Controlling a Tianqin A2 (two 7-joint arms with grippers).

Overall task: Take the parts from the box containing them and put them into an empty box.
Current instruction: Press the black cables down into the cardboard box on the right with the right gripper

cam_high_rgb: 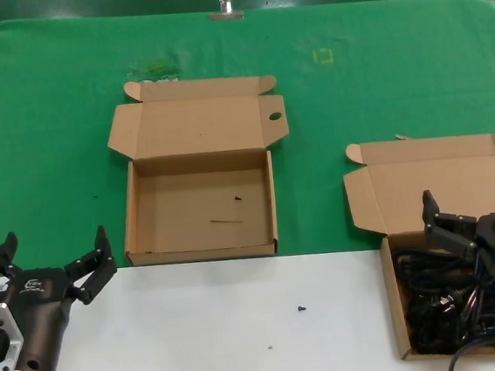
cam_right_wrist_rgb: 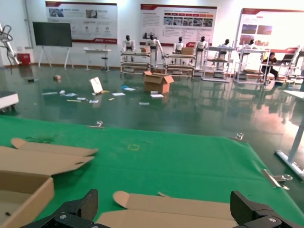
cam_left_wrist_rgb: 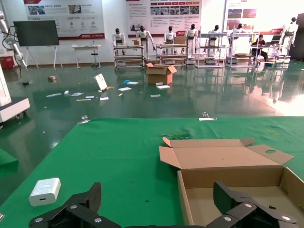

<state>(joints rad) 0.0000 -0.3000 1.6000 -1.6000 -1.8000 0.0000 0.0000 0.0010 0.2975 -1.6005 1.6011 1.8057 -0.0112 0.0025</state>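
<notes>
Both claws spread, nothing held.
Right gripper (cam_high_rgb: 477, 200) hangs over cords (cam_high_rgb: 438, 299) in full box (cam_high_rgb: 396, 311) at the near right corner, box cut off by frame. Empty box (cam_high_rgb: 129, 216) mid-table; left gripper (cam_high_rgb: 54, 257) near-left.

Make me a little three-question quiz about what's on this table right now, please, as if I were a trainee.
1. True or false: the box with the round-holed lid already holds black cords.
2. Which gripper hangs over the box of black power cords? A) left gripper B) right gripper
3. Fill in: the small white block lies on the ____ cloth.

Key:
1. False; it holds no cords, only small specks.
2. B; the right gripper is open above the cords, while the left gripper waits open over the white surface.
3. green
</notes>
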